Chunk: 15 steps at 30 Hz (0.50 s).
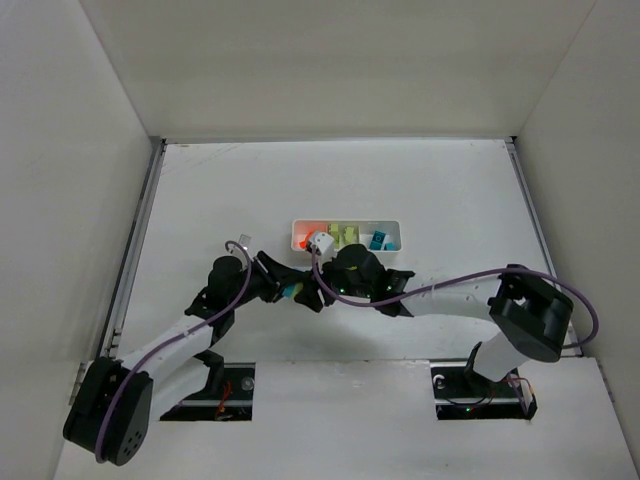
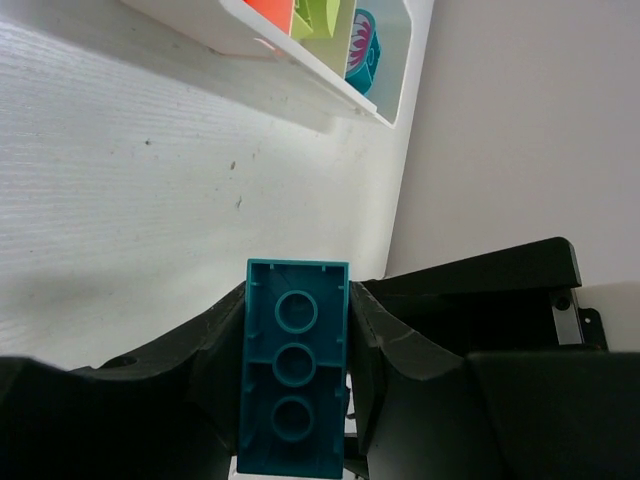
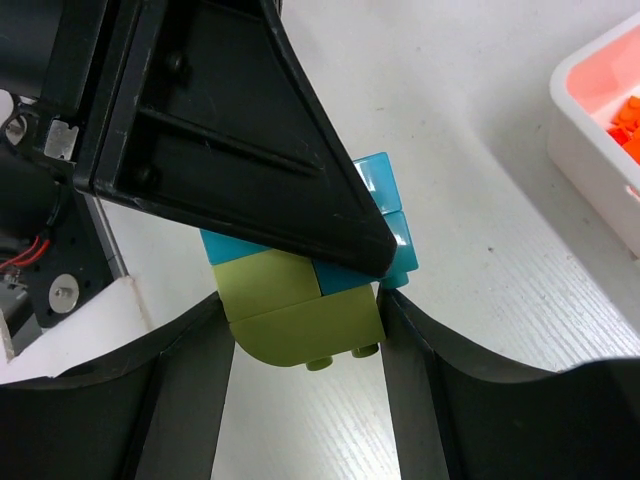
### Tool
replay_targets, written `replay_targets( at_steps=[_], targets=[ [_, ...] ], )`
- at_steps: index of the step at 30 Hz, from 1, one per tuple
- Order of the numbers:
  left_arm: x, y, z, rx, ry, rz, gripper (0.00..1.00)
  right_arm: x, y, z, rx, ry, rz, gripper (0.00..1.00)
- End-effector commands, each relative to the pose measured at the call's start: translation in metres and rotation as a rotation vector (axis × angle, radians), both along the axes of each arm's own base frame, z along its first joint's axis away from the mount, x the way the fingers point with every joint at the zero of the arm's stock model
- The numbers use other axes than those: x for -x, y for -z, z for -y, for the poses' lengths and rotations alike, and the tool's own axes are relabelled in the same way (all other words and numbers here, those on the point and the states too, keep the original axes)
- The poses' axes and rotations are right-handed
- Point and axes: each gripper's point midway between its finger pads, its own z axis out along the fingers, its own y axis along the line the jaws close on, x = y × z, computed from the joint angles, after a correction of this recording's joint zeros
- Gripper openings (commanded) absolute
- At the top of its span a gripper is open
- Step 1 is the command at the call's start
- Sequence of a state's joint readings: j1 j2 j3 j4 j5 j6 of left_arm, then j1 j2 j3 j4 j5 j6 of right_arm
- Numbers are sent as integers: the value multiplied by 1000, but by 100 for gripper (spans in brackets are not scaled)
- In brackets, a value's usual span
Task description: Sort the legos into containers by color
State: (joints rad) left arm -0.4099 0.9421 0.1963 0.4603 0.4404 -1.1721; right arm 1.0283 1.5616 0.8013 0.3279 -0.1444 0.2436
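**Surface and room.** The table (image 1: 200, 200) is white and matt. Plain white walls (image 1: 330, 70) close it in on the left, far and right sides. A left edge strip (image 1: 135, 260) runs where the table meets the left wall, and a right edge strip (image 1: 530, 205) does the same on the opposite side.

**Left of the left hand.** The table is bare out to the strip, crossed only by that arm's own forearm.

**Left hand** (image 1: 285, 290). It is clamped narrow on the teal lego (image 2: 295, 370), with one finger against each long side. The lego's hollow underside (three round tubes in a row) faces the wrist camera.

**Right hand** (image 3: 303, 322). It sits just to the right of the left hand, tip to tip and pointing toward it. At a middling spread it holds the yellow-green lego (image 3: 290, 300), with a finger against each side. That piece is joined to the teal lego, and a finger of the left hand lies across both in the right wrist view.

**Beyond both hands.** The tray (image 1: 350, 222) lies close on the far side. From above, the right wrist overlaps its near rim. From left to right its compartments hold orange-red pieces (image 1: 306, 231), yellow-green pieces (image 1: 346, 235) and teal pieces (image 1: 378, 241).

**Edges and open room.** Past the tray the table runs bare to the far wall. To the right of the right hand only its own arm crosses the surface, and the table beyond it is bare to the right strip.
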Motion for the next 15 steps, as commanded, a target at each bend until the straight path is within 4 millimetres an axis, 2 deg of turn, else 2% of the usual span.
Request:
replay_targets(
  at_steps=[1, 4, 9, 15],
  targets=[
    [1, -16, 5, 50, 19, 50, 24, -3, -32, -7, -109, -7, 45, 60],
    [0, -18, 4, 53, 10, 58, 19, -3, -32, -5, -108, 0, 45, 64],
    [-8, -25, -4, 61, -40, 86, 15, -5, -31, 2, -106, 23, 48, 86],
    [-19, -35, -12, 81, -88, 126, 14, -2, -42, 11, -162, 42, 49, 96]
  ],
)
